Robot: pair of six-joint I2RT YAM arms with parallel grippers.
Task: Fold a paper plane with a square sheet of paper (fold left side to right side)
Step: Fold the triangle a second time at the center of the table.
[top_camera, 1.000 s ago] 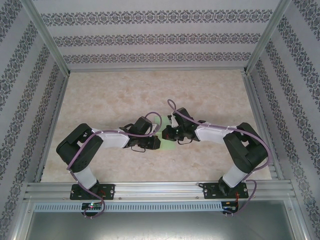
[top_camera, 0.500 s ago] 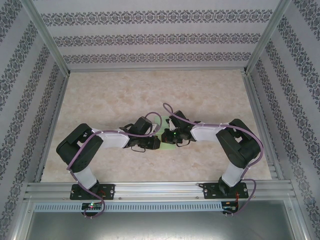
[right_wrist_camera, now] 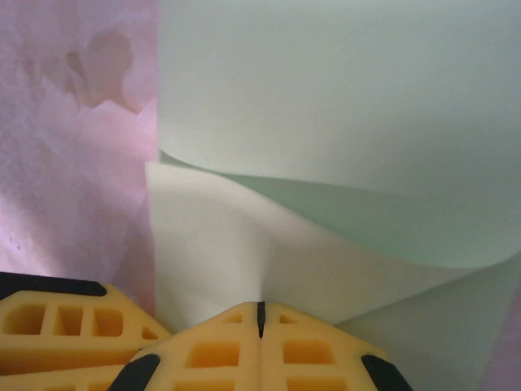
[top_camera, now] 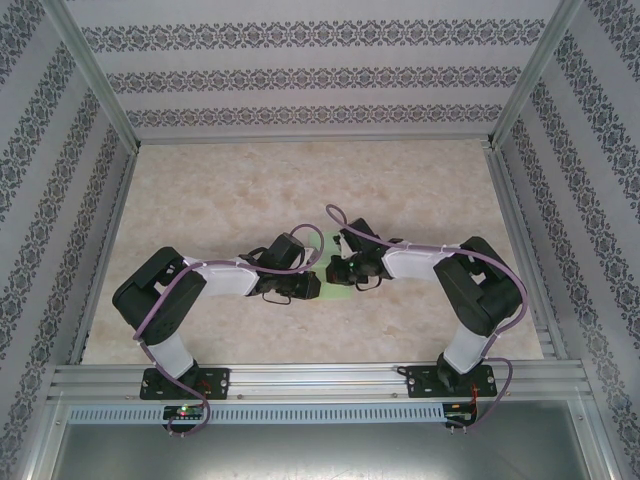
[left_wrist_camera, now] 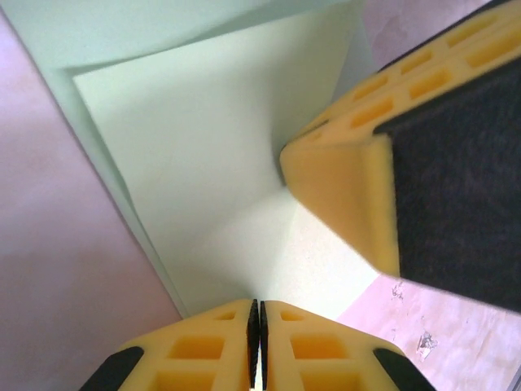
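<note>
Mint-green square sheet of paper (left_wrist_camera: 187,163), one flap raised, plane far off; my left gripper (left_wrist_camera: 254,308) pinches it, right gripper (right_wrist_camera: 260,309) closed, pressing down.

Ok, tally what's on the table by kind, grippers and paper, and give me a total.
Grippers: 2, the left gripper and the right gripper
Pale green square sheet of paper: 1
Total: 3
</note>
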